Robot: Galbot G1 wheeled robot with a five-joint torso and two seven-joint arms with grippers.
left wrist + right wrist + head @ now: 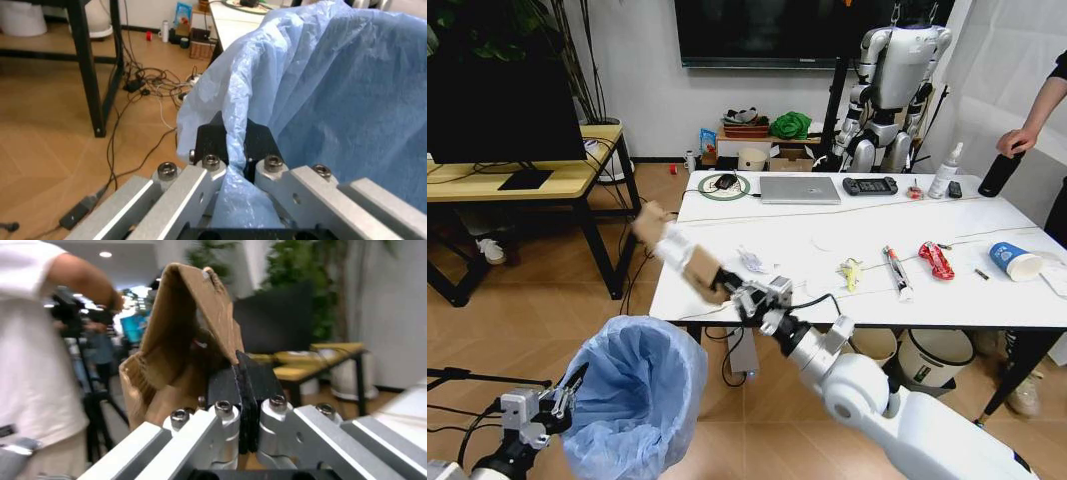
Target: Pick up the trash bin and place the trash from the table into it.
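The trash bin [639, 392], lined with a crinkled light-blue bag, hangs low at the left, off the table's near left corner. My left gripper [570, 388] is shut on its rim; in the left wrist view the pads [257, 142] pinch the bag [333, 95]. My right gripper [728, 294] is shut on an open brown cardboard box [677, 252], held above the table's left edge and higher than the bin. The right wrist view shows the fingers [257, 385] clamped on the cardboard [187, 325]. On the white table [957, 298] lie a white wrapper [752, 262], yellow scrap [852, 272], white tube [897, 272], red wrapper [935, 260] and blue cup [1015, 261].
A laptop [799, 189], game controller [870, 185], spray bottle [944, 172] and coiled cable [724, 184] sit along the table's far edge. A person's hand holds a black bottle [1000, 172] at the far right. A yellow-topped desk [517, 182] stands left; white bins [937, 355] sit under the table.
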